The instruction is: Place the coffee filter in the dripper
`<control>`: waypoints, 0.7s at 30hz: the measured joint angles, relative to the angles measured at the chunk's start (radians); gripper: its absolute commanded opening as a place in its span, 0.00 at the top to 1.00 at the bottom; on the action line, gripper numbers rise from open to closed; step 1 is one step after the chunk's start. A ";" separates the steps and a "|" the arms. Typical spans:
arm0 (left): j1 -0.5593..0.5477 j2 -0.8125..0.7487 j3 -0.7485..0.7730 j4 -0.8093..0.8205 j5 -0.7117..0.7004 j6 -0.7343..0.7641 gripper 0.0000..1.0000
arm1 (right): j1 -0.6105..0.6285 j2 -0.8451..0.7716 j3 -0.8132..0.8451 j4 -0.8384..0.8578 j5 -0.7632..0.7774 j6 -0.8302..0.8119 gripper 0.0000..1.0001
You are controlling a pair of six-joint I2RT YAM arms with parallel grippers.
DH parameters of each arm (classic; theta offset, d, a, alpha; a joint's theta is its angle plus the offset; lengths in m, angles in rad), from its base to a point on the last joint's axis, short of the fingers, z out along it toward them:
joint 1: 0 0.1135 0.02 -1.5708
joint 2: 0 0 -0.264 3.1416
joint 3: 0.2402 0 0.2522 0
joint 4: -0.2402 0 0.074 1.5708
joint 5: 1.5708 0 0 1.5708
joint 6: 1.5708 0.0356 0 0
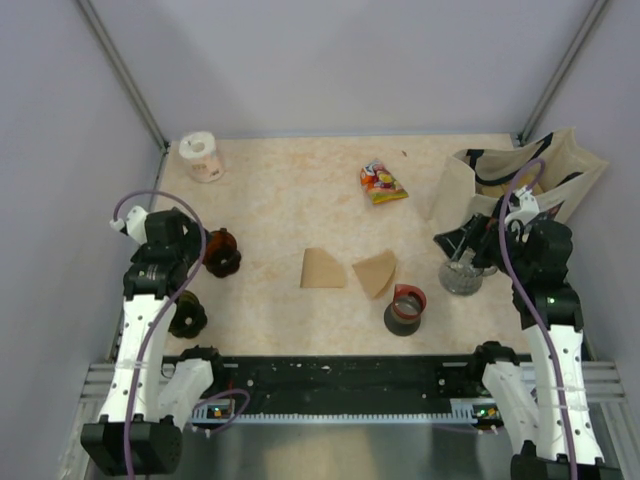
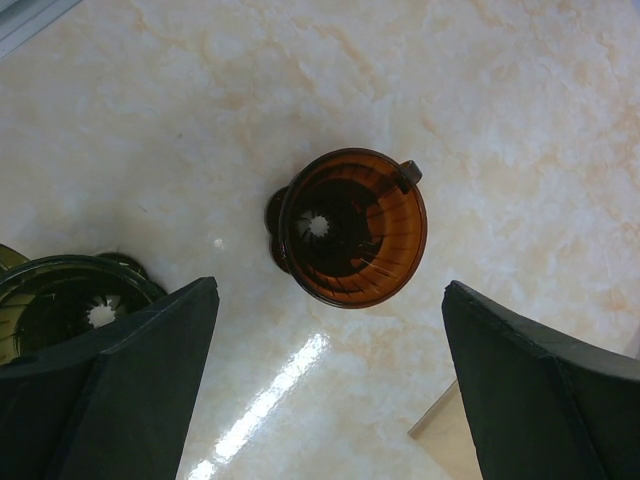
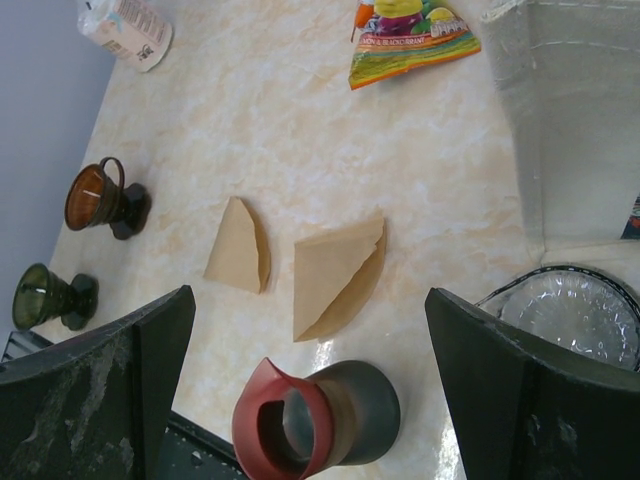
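marbled table (image 1: 280, 200); dripper (image 2: 350, 228) upright near left gripper (image 2: 328, 290)

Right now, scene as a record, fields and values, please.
filters: two, flat on table, apart
brown dripper: upright, empty
green dripper: upright, beside the brown one
cup: upright, near filters
left pincer: open, over brown dripper
right pincer: open, holding nothing

Dripper (image 2: 352, 228) translucent glossy brown plastic; coffee filters (image 3: 335, 275) matt tan paper; table (image 2: 520, 110) smooth, polished marble-look.
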 measured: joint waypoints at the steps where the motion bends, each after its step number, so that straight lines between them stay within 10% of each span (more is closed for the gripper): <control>1: 0.000 0.012 0.000 0.001 0.001 0.000 0.06 | 0.000 -0.007 -0.008 0.001 0.002 -0.001 0.01; 21: 0.000 0.396 -0.002 0.079 0.002 -0.004 0.34 | 0.000 -0.059 -0.071 0.008 0.051 -0.008 0.01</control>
